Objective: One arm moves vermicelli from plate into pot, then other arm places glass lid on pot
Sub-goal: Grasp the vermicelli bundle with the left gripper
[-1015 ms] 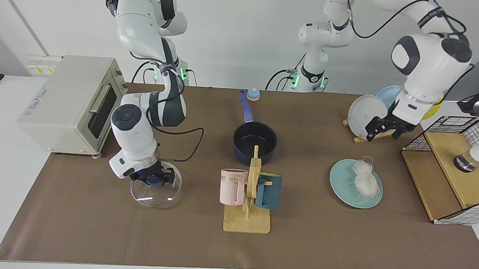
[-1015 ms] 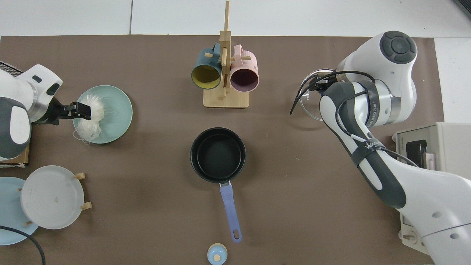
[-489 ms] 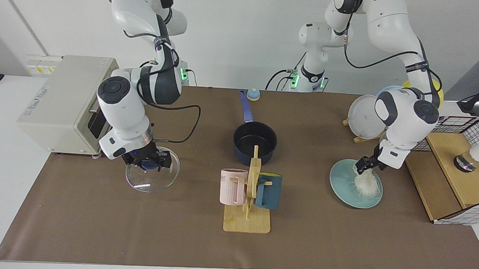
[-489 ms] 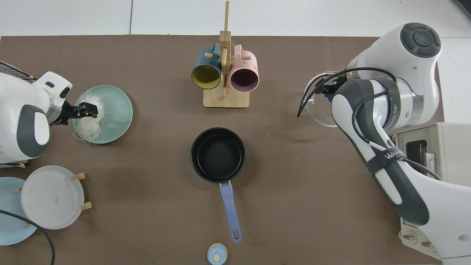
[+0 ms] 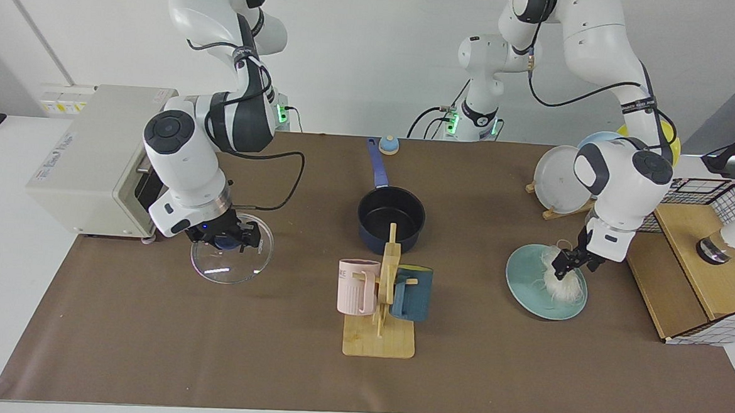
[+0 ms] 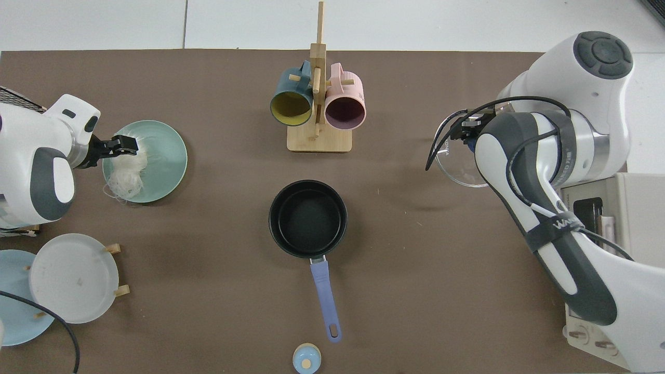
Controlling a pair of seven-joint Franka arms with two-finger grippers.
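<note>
From across the table, the left gripper [image 5: 571, 262] is starting to close on the vermicelli [image 5: 558, 281] on the plate [image 5: 527, 284]; it should lift slowly so no strands trail. The right gripper [image 5: 226, 240] grips the glass lid [image 5: 223, 265] by its knob.

From above, the pot [image 6: 307, 218] sits empty, the plate at its nine o'clock.

Seen from above, the right arm's grey elbow hides most of the round clear glass lid [image 6: 451, 165]; the light-blue racked plate [image 6: 13, 317] runs off-frame.
</note>
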